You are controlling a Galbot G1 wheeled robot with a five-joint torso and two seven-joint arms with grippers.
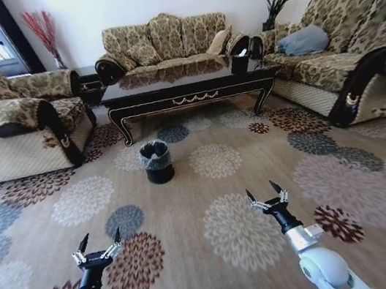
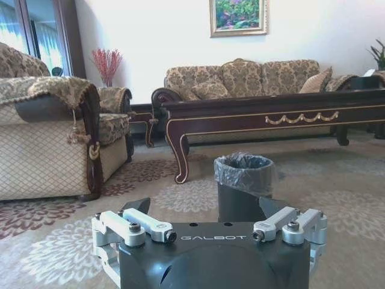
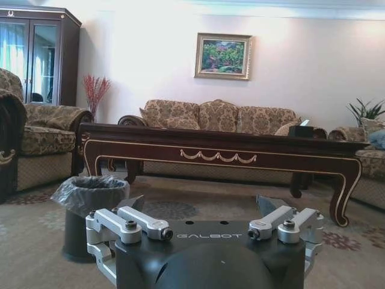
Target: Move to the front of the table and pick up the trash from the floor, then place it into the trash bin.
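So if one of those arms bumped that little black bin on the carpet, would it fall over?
Probably it would slide or wobble before it tipped. The trash bin looks small, thin-walled and likely light, so a nudge should shift it easily. It stands upright on flat carpet, which adds some grip. Its liner bag looks thin and floppy.

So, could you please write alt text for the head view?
Two open pincers, left and right, hover over a flowered carpet. Ahead, a black trash bin stands before a long dark table, with patterned sofas around.
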